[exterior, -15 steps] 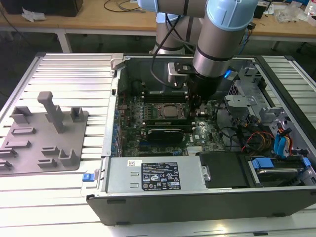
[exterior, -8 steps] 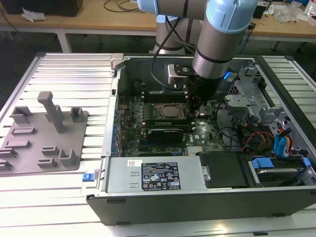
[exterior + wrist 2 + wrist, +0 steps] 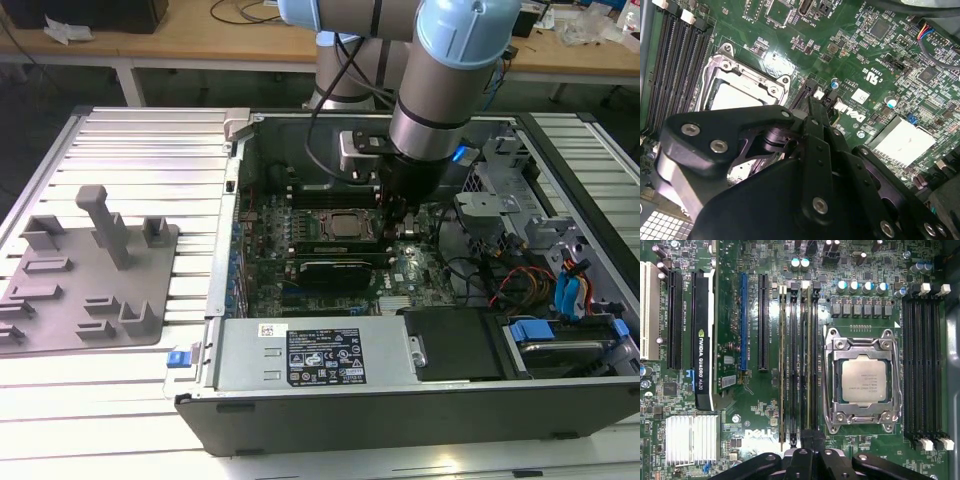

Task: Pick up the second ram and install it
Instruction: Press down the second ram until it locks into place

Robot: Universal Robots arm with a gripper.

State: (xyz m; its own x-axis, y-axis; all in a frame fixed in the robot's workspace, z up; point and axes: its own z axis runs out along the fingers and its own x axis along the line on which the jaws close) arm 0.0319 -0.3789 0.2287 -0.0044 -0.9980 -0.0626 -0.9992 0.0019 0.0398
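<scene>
The second ram [image 3: 807,360] looks to me like the thin stick standing edge-up in one of the memory slots just beside the processor [image 3: 863,381]. I can only see its narrow top edge in the first wrist view. Its long axis runs along the slot, parallel to the near side of the processor socket, with one end at the white latch and the other end under my pincer [image 3: 807,437]. A second pale edge shows in a neighbouring slot [image 3: 781,365].

In the second wrist view the pincer [image 3: 816,102] has its two black fingers drawn close together, tips down at the slot line. They do not pinch the stick; I cannot tell whether they rest on it.

In the exterior view the arm reaches straight down into the open computer case [image 3: 400,400], with the pincer [image 3: 395,215] low over the motherboard. The case lies on the slatted desk [image 3: 150,140], and the grey fixture plate [image 3: 90,270] sits well apart toward the exterior view's left.
</scene>
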